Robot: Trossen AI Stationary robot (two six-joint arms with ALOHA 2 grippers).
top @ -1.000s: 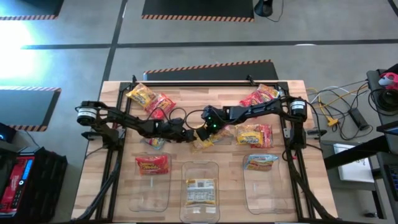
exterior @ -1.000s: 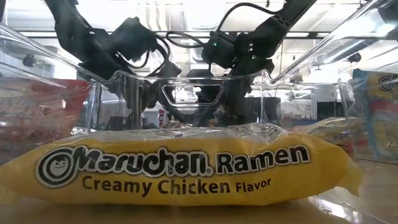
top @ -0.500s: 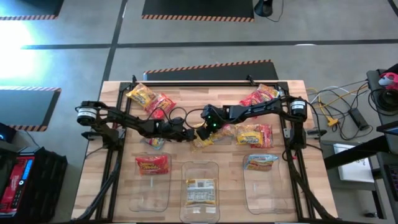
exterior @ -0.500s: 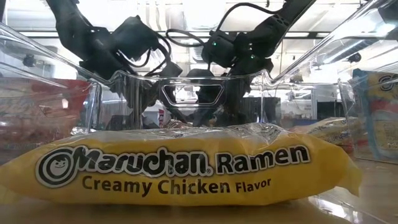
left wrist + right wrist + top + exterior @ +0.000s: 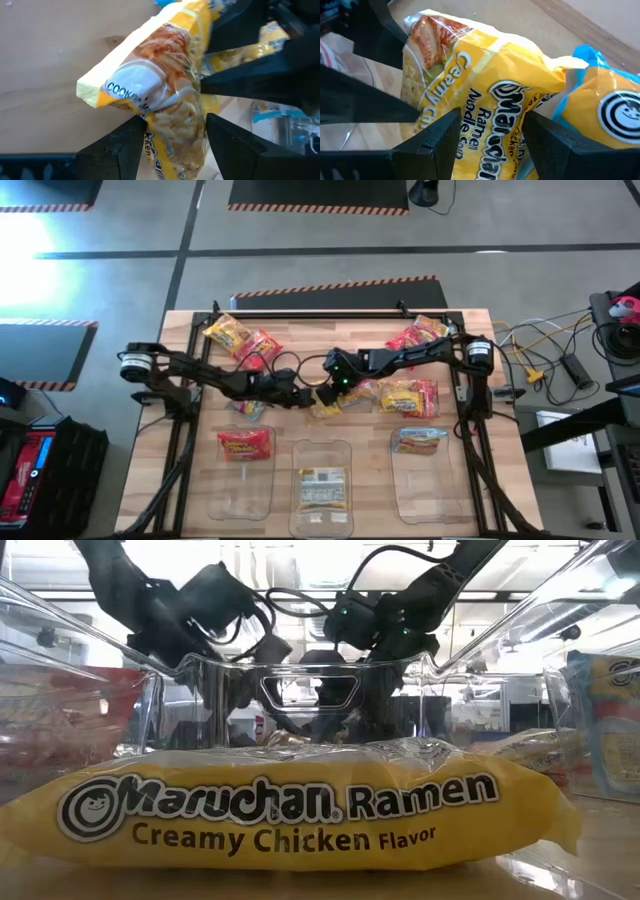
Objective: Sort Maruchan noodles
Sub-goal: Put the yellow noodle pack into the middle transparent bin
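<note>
A yellow Maruchan noodle packet sits at the table's middle, where both arms meet. My left gripper comes from the left and my right gripper from the right, and both are shut on it. Three clear bins stand along the near edge. The left bin holds a red packet, the middle bin a yellow one, and the right bin a light blue one. Beside the held packet a blue-and-yellow packet lies on the table. My left gripper pinches the yellow packet's near end between its two fingers, which lie across its width. It comes slanting down from the table's left. The packet stands tilted, its far end raised off the wood. My right gripper pinches the same packet between its two fingers, on its printed face. It comes slanting down from the table's right, opposite the left gripper. The packet bulges out between and above the fingers.
Loose packets lie at the far left, the far right and the right of centre. Another lies under the left arm. A black bar runs along the far edge, and cables hang off the right side.
</note>
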